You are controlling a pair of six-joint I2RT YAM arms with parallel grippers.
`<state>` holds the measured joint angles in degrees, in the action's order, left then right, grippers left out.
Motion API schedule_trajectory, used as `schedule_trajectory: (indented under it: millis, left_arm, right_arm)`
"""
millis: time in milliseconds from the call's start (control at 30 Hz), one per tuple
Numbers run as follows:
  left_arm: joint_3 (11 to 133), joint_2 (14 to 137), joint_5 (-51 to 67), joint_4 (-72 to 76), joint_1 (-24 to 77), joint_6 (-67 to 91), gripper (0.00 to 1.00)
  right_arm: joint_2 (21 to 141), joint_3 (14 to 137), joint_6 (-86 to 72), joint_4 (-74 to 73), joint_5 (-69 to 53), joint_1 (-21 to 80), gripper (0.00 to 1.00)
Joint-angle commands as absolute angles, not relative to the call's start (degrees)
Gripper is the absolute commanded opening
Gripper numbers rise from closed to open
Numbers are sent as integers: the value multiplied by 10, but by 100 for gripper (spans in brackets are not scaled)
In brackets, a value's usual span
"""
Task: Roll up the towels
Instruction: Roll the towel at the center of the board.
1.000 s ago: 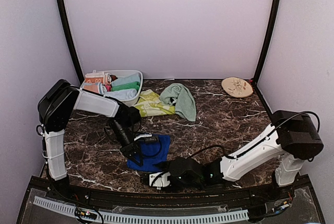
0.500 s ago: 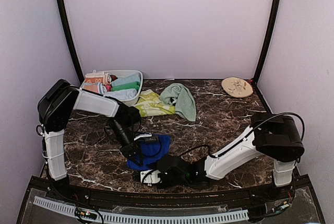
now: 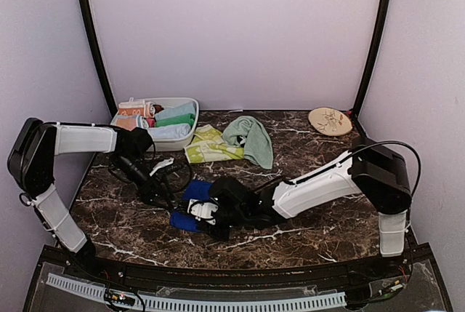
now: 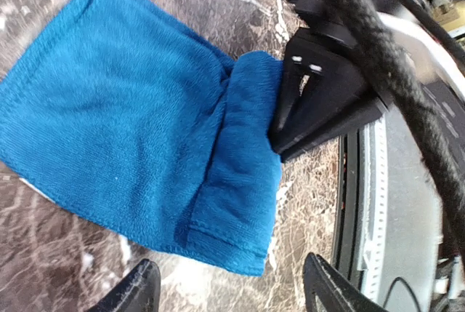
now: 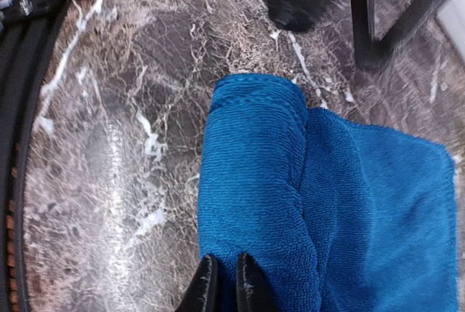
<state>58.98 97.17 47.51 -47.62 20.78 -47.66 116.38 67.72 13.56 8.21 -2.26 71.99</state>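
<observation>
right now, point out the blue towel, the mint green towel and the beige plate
blue towel (image 5: 254,174): right wrist view, on its rolled edge
mint green towel (image 3: 249,140): top view, middle of the heap
beige plate (image 3: 330,120): top view, its patterned centre

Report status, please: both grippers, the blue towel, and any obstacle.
Left gripper open, off the blue towel. Right gripper shut on its rolled edge. Towel partly rolled. Green towel lies apart, farther back.

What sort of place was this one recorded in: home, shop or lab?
Probably a lab test booth: plain pale walls in black framing enclose a marble-look table, two robot arms stand at its near edge, and a white bin holds rolled towels.
</observation>
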Motion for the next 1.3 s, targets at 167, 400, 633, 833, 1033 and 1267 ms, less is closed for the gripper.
schedule_trajectory:
  millis: [167,400,633,833,1033,1267]
  left_arm:
    - [547,897,472,-432,204,-532,64]
    - [513,854,396,-354,301,-527,68]
    - [510,867,316,-265,380,-525,76]
    - [511,899,294,-241,402,-526,70]
    - [501,933,256,-207,407,-517,47]
    - [511,969,255,-208,406,-483,8]
  right_arm:
    - [1218,711,-101,-31,-290,613,4]
    - [1257,691,-290,49,-431,557,3]
    - [1280,720,-345,51,-469,541,3]
    - [1287,729,-373,47,-475,534,3]
    - [1292,728,-399,56,-481,526,3]
    - [1248,697,-389,76,-431,516,29]
